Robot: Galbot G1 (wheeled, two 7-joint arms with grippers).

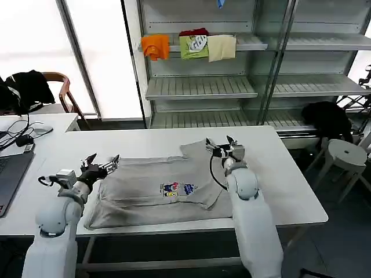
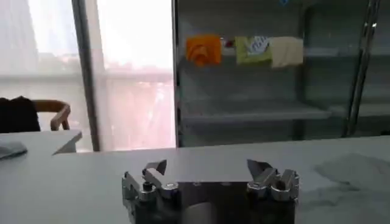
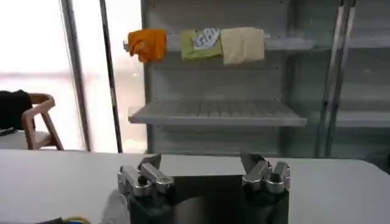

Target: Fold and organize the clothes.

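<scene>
A light grey short-sleeved shirt (image 1: 145, 194) lies spread on the white table (image 1: 278, 174), chest print (image 1: 177, 189) facing up, one sleeve (image 1: 194, 149) pointing to the far side. My left gripper (image 1: 103, 163) hovers open over the shirt's left edge. My right gripper (image 1: 221, 144) hovers open above the far sleeve. In the left wrist view the left gripper (image 2: 208, 167) holds nothing, and part of the grey shirt (image 2: 353, 167) shows on the table beyond it. In the right wrist view the right gripper (image 3: 201, 161) is also spread with nothing between its fingers.
Metal shelving (image 1: 203, 87) stands behind the table, with orange (image 1: 155, 46), green (image 1: 194, 45) and cream (image 1: 222, 47) folded garments on one shelf. A laptop (image 1: 11, 174) and cables sit at the far left. A wooden chair (image 1: 61, 92) and a white stool (image 1: 342, 156) flank the table.
</scene>
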